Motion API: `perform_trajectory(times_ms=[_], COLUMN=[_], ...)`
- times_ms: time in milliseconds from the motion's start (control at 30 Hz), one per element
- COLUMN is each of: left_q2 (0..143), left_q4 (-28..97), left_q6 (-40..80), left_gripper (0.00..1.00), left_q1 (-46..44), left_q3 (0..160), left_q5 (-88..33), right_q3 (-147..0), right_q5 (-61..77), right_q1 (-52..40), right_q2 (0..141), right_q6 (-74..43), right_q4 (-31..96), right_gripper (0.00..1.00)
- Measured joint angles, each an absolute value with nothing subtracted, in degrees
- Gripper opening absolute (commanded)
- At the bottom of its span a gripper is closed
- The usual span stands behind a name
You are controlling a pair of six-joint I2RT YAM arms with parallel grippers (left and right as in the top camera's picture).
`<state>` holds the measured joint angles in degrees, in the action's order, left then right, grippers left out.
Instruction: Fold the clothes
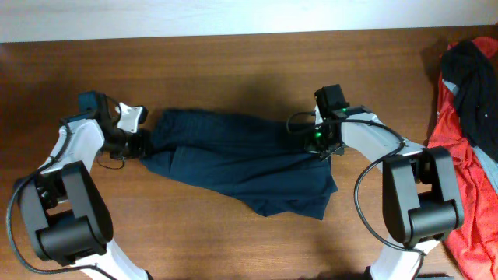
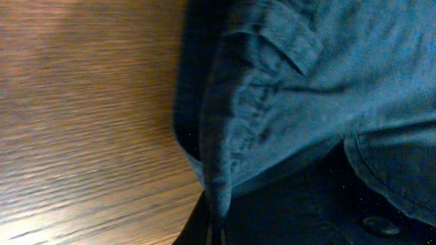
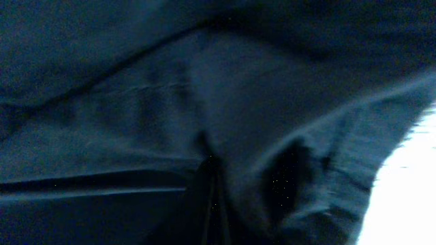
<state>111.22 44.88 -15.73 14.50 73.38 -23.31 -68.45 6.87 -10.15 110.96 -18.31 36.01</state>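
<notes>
Warm brown wooden tabletop (image 1: 233,62) with fine lengthwise grain, filling nearly the whole overhead view. Along its far edge, a pale whitish strip (image 1: 194,15), wall or floor impossible to tell. Soft, even light; mild sheen on the wood in the left wrist view, paler toward lower left.

The shorts (image 1: 233,159) lie across the middle of the table (image 1: 233,62), between my two grippers — my left gripper (image 1: 140,144) at their left end, my right gripper (image 1: 323,148) at their right edge. A heap of clothes (image 1: 467,117) lies at the table's far right, well apart.
</notes>
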Motion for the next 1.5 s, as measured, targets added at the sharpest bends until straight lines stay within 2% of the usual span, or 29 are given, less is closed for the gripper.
perform_trajectory(times_ms=[133,233,267,300,433,567,667,900,1133,1200,1267,1367,1433,1500], left_q2=[111.3,111.4,111.4,111.4,111.4,111.4,111.2,107.4,97.2,94.5,93.1,93.2,93.2,93.3], left_q4=[41.5,34.3,32.1,30.2,30.1,36.9,42.7,49.5,56.2,58.0,58.5,57.8,57.7,57.2], left_q6=[-13.1,-12.1,-12.1,-11.8,-11.4,-11.4,-11.2,-12.0,-12.6,-12.7,-12.9,-13.0,-13.1,-13.0], left_gripper=[0.07,0.20,0.29,0.31,0.29,0.07,0.01,0.01,0.02,0.08,0.21,0.26,0.25,0.15], left_q1=[15.6,15.8,15.8,15.8,15.5,15.3,16.2,18.1,18.0,17.9,17.6,17.3,16.7,15.9], left_q3=[75.0,77.4,78.0,78.5,79.6,79.6,79.7,79.6,79.6,79.6,79.6,79.4,78.6,77.1], left_q5=[-26.9,-32.9,-34.2,-35.2,-37.9,-39.0,-39.5,-39.4,-36.9,-36.2,-35.5,-33.0,-31.8,-31.0], right_q3=[-68.5,-68.5,-68.5,-68.5,-68.5,-68.7,-68.7,-68.8,-68.8,-68.8,-68.8,-68.8,-68.8,-68.8], right_q5=[6.5,6.0,5.7,5.3,4.2,3.7,3.2,2.9,2.3,2.3,2.3,1.5,1.3,1.3], right_q1=[-9.4,-9.3,-9.3,-9.3,-9.0,-9.0,-8.9,-8.9,-8.7,-8.4,-7.9,-6.4,-5.9,-5.6], right_q2=[111.0,110.9,110.9,110.9,110.8,110.8,110.8,110.8,110.8,110.8,110.8,110.7,110.7,110.7], right_q6=[-18.3,-18.3,-18.3,-18.3,-18.3,-18.3,-18.2,-18.2,-16.9,-16.7,-16.8,-16.8,-16.8,-16.8], right_q4=[36.0,36.0,36.1,36.2,36.6,37.1,37.5,37.7,38.3,38.4,38.5,39.0,39.2,39.3], right_gripper=[0.04,0.04,0.04,0.04,0.04,0.04,0.04,0.04,0.04,0.04,0.04,0.05,0.05,0.04])
